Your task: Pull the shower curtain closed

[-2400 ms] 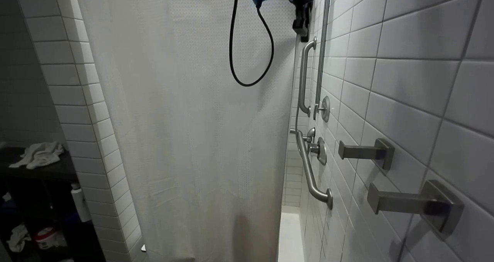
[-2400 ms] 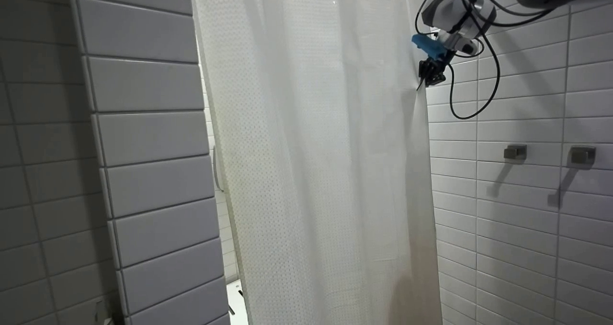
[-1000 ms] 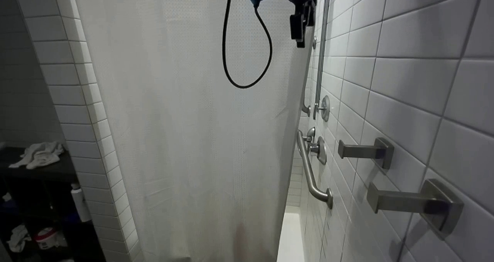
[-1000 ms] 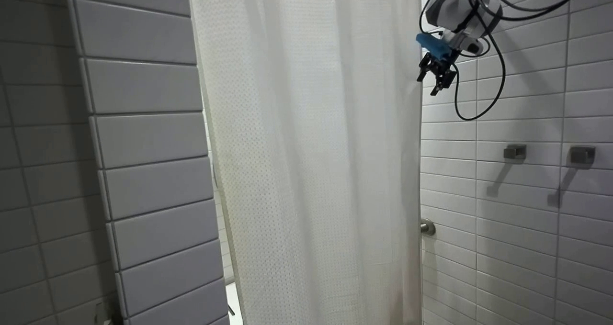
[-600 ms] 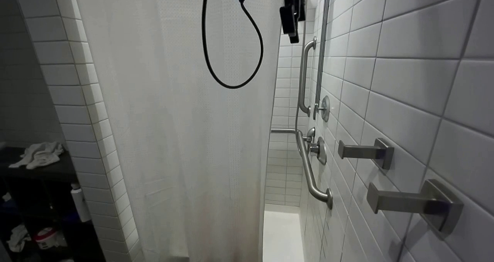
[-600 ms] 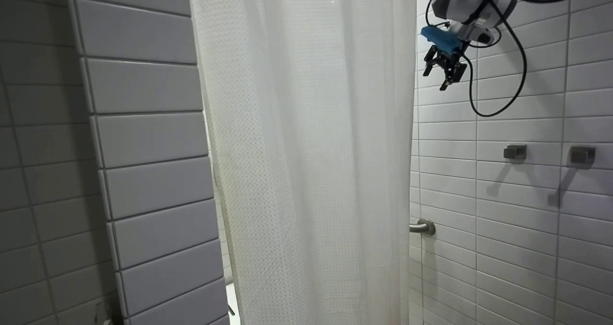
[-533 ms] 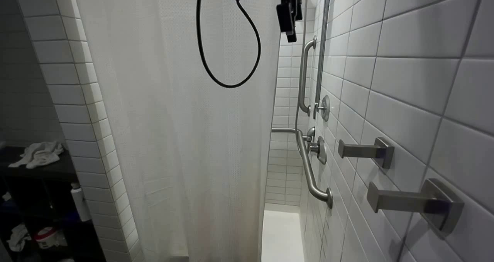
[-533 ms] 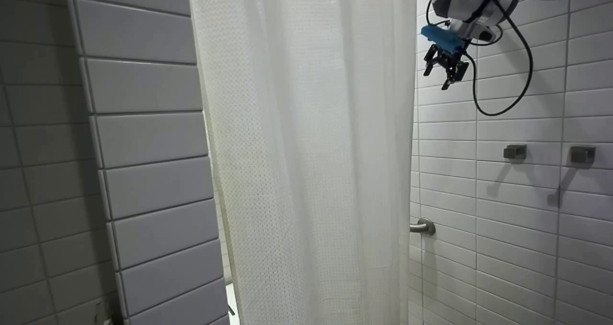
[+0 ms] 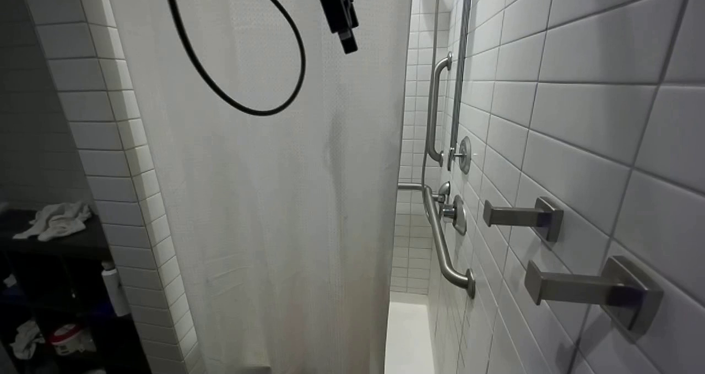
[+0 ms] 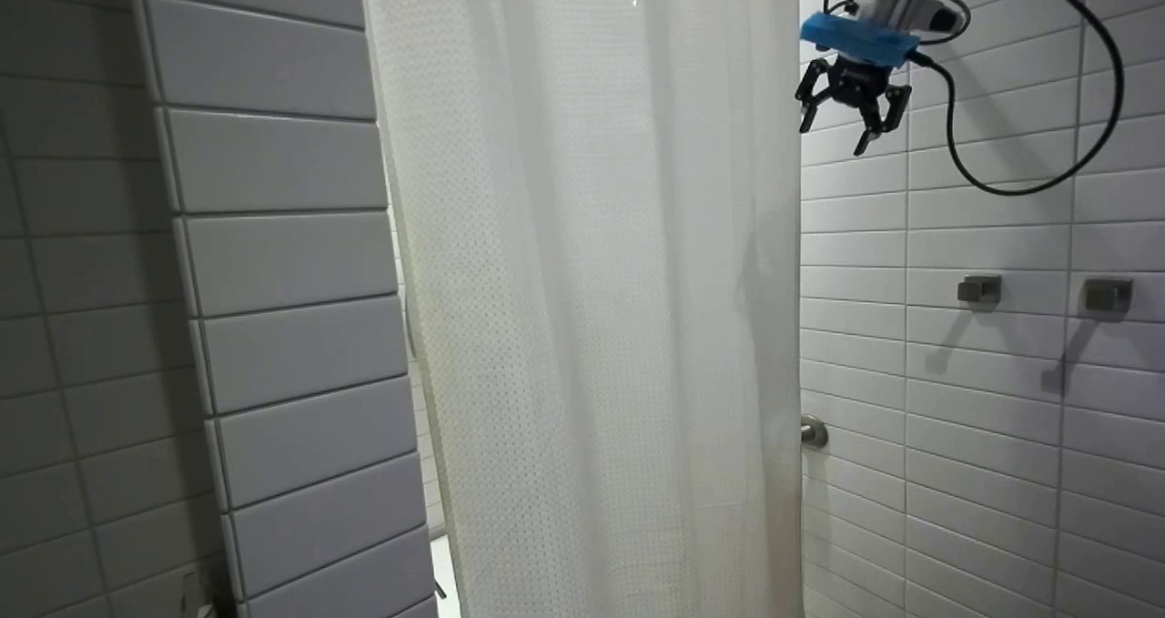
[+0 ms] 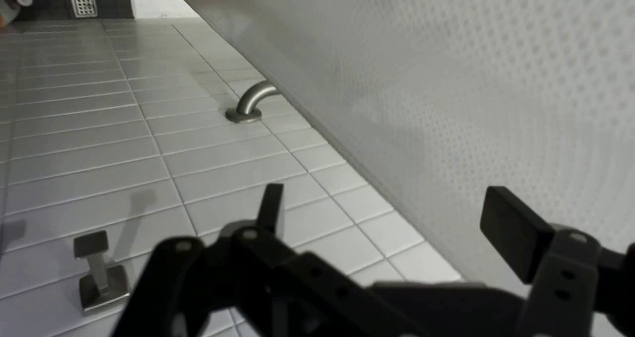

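Holding the gripper (image 10: 834,138) with jaws spread wide near the free edge of the shower curtain (image 10: 601,281) — hanging in soft folds, short of the tiled wall (image 10: 992,372) with hooks (image 10: 1107,298)

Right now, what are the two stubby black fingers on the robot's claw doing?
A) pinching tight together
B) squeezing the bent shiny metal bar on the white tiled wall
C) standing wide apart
C: in the wrist view the two stubby black fingers stand wide apart, and in an exterior view the black two-fingered gripper shows splayed near the edge of the tall white fabric shower curtain.
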Motion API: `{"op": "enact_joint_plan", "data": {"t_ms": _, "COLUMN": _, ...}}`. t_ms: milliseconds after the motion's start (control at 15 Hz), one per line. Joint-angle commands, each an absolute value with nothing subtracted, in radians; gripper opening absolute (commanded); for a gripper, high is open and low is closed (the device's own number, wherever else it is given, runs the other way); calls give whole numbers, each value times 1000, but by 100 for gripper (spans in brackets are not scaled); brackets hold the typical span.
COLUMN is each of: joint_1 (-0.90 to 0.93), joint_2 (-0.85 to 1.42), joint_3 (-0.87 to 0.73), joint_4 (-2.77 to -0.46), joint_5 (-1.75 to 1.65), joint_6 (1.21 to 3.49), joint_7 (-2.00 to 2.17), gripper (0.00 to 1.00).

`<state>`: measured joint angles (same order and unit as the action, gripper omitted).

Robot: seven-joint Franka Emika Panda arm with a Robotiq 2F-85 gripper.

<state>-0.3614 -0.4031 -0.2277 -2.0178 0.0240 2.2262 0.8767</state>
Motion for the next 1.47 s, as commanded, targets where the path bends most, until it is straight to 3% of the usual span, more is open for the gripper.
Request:
{"op": "enact_joint_plan", "data": {"t_ms": 0, "joint_1": -325, "joint_2": -540, "joint_3": -174, "joint_4": -2113, "joint_5": 23, "joint_6": 2092, "joint_7": 788, "gripper": 100}}
{"op": "enact_joint_plan", "data": {"t_ms": 333, "joint_1": -262, "joint_2": -612, "joint_3": -103, "joint_4": -2154, "joint_5": 64, "joint_6": 1965, "joint_7": 728, "gripper": 100}}
{"op": "enact_joint_plan", "data": {"t_ms": 1400, "joint_1": -249, "joint_2": -607, "joint_3": -66, "joint_4": -2154, "joint_5": 82, "joint_6": 1974, "joint_7": 737, "gripper": 100}}
